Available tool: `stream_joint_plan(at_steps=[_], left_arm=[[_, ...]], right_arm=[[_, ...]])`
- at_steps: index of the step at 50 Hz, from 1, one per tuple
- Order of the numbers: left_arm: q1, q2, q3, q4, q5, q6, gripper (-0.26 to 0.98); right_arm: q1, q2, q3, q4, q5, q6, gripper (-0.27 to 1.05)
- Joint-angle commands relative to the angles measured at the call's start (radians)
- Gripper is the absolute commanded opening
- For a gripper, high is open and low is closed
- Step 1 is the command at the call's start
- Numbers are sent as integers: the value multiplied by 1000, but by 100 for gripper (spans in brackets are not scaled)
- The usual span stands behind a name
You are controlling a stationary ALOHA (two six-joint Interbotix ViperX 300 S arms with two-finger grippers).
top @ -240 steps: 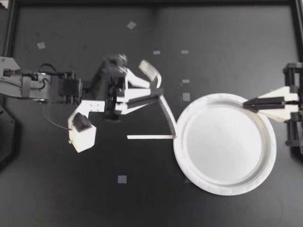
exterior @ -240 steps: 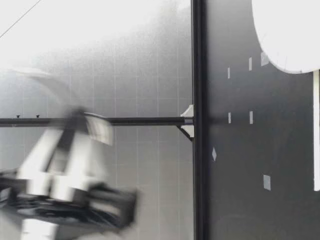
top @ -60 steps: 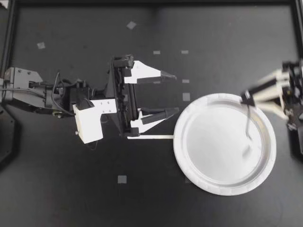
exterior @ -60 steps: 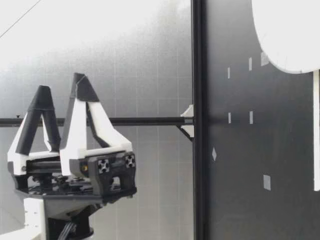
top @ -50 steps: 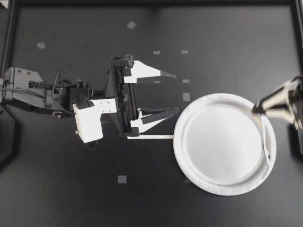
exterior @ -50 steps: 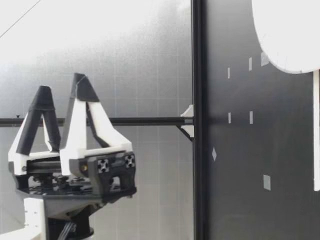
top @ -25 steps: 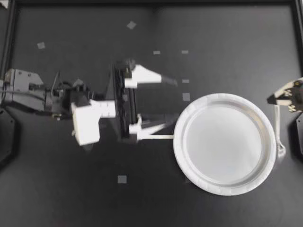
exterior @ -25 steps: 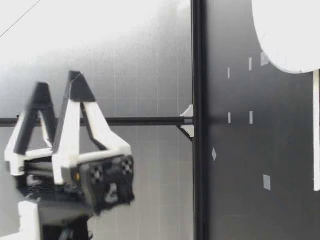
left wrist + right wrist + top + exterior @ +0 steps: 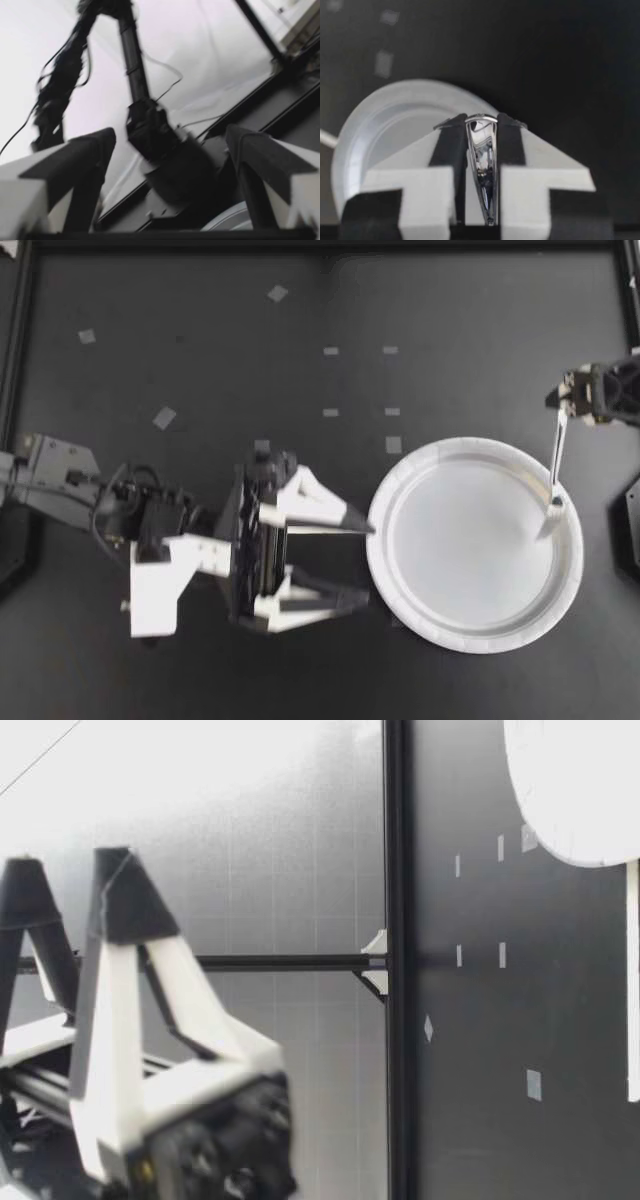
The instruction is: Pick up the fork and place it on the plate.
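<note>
My right gripper (image 9: 566, 400) comes in at the table's right edge and is shut on the handle of the metal fork (image 9: 553, 475). The fork hangs down from it, its tines over the right side of the white paper plate (image 9: 405, 540); whether they touch it I cannot tell. In the right wrist view the shiny fork (image 9: 483, 165) is pinched between the fingers of my right gripper (image 9: 482, 122), with the plate (image 9: 385, 125) below and ahead. My left gripper (image 9: 362, 564) stands open and empty just left of the plate.
Small grey tape squares (image 9: 164, 418) dot the black table. A white strip (image 9: 632, 980) lies on the table beside the plate (image 9: 570, 790). My left gripper (image 9: 70, 900) looms close to the low camera. A black frame rail (image 9: 320, 245) borders the table's far edge.
My left gripper has moved toward the table's front edge, still open. My right gripper has swung the fork from beyond the plate's right rim back over the plate.
</note>
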Motion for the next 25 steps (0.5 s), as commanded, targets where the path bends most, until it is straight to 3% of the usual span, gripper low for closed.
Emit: stream_joint_plan(at_steps=[1,13,25], left_arm=[[-31,-8,-20,5,-20,-3,85],[-81,3,-43,6,-55,-8,85],[-103,18,-54,6,-61,-14,85]], right_arm=[[-31,63,-15,-14,-29,0,-17],[-34,181,-40,-14,-32,2,-17],[-35,311,-71,-12,-40,3,-17]])
